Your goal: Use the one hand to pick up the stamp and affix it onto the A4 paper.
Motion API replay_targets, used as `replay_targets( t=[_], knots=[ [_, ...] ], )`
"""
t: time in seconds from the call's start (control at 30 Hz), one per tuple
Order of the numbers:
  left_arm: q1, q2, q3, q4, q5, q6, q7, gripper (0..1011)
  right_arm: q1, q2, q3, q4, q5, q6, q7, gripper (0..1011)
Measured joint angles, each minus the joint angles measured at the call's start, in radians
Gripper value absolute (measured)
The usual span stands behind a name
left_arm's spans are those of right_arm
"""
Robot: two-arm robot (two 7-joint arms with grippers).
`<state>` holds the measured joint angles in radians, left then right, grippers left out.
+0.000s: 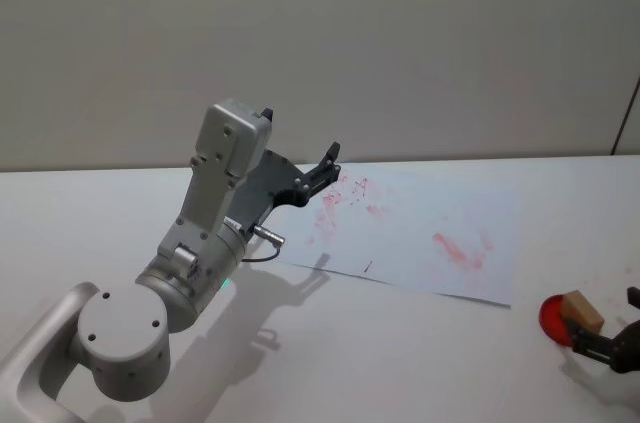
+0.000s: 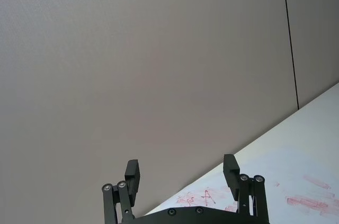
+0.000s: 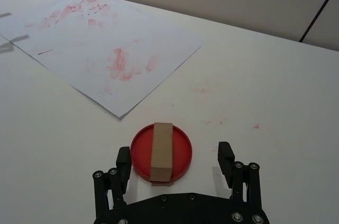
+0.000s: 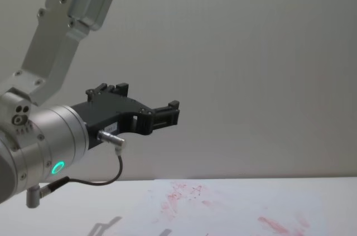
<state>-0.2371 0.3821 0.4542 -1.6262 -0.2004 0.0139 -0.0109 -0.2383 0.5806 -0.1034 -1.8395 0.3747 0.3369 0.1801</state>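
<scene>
grasp step: my right gripper's [image 3: 174, 151] spread fingers [image 3: 225, 156] flank the stamp [image 3: 161, 152] at the paper's [image 3: 106, 38] 4 o'clock, so i'd pinch next; left gripper [image 2: 181, 173] idle aloft, fingers spread.

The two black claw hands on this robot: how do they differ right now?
The left gripper is raised high above the white table, aimed at the grey wall; the right gripper sits low, just above that table. The left gripper has nothing between its fingers; the right gripper faces the light tan wooden stamp lying on a round red pad. Both are open and empty.
</scene>
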Motion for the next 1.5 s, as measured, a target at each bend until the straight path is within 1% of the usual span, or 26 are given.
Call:
replay_targets(
  t=[0.27, 0.5, 0.73, 0.8, 0.87, 0.9, 1.0, 1.1, 1.13, 1.2, 1.27, 1.3, 1.33, 1.37, 1.5],
  knots=[
    [0.000, 0.000, 0.000, 0.000, 0.000, 0.000, 0.000, 1001, 0.039, -0.023, -0.022, 0.030, -0.034, 0.028, 0.034, 1001],
    [0.000, 0.000, 0.000, 0.000, 0.000, 0.000, 0.000, 1001, 0.061, -0.036, -0.031, 0.049, -0.053, 0.045, 0.048, 1001],
    [0.000, 0.000, 0.000, 0.000, 0.000, 0.000, 0.000, 1001, 0.074, -0.043, -0.037, 0.060, -0.064, 0.054, 0.055, 839],
    [0.000, 0.000, 0.000, 0.000, 0.000, 0.000, 0.000, 1001, 0.077, -0.045, -0.038, 0.063, -0.066, 0.056, 0.057, 767],
    [0.000, 0.000, 0.000, 0.000, 0.000, 0.000, 0.000, 1001, 0.079, -0.046, -0.039, 0.065, -0.068, 0.057, 0.058, 732],
    [0.000, 0.000, 0.000, 0.000, 0.000, 0.000, 0.000, 1001, 0.080, -0.046, -0.040, 0.066, -0.069, 0.058, 0.058, 675],
    [0.000, 0.000, 0.000, 0.000, 0.000, 0.000, 0.000, 1001, 0.082, -0.047, -0.041, 0.068, -0.070, 0.060, 0.060, 616],
    [0.000, 0.000, 0.000, 0.000, 0.000, 0.000, 0.000, 1001, 0.085, -0.049, -0.042, 0.070, -0.073, 0.061, 0.062, 493],
    [0.000, 0.000, 0.000, 0.000, 0.000, 0.000, 0.000, 1001, 0.085, -0.049, -0.042, 0.070, -0.073, 0.062, 0.062, 493],
    [0.000, 0.000, 0.000, 0.000, 0.000, 0.000, 0.000, 1001, 0.086, -0.050, -0.042, 0.071, -0.073, 0.062, 0.062, 369],
    [0.000, 0.000, 0.000, 0.000, 0.000, 0.000, 0.000, 1001, 0.087, -0.050, -0.043, 0.072, -0.075, 0.063, 0.063, 358],
    [0.000, 0.000, 0.000, 0.000, 0.000, 0.000, 0.000, 1001, 0.087, -0.050, -0.043, 0.072, -0.075, 0.063, 0.063, 310],
    [0.000, 0.000, 0.000, 0.000, 0.000, 0.000, 0.000, 1001, 0.087, -0.050, -0.043, 0.072, -0.075, 0.063, 0.063, 291],
    [0.000, 0.000, 0.000, 0.000, 0.000, 0.000, 0.000, 1001, 0.088, -0.051, -0.043, 0.073, -0.075, 0.064, 0.063, 236],
    [0.000, 0.000, 0.000, 0.000, 0.000, 0.000, 0.000, 1001, 0.089, -0.051, -0.043, 0.073, -0.076, 0.064, 0.064, 220]
  ],
)
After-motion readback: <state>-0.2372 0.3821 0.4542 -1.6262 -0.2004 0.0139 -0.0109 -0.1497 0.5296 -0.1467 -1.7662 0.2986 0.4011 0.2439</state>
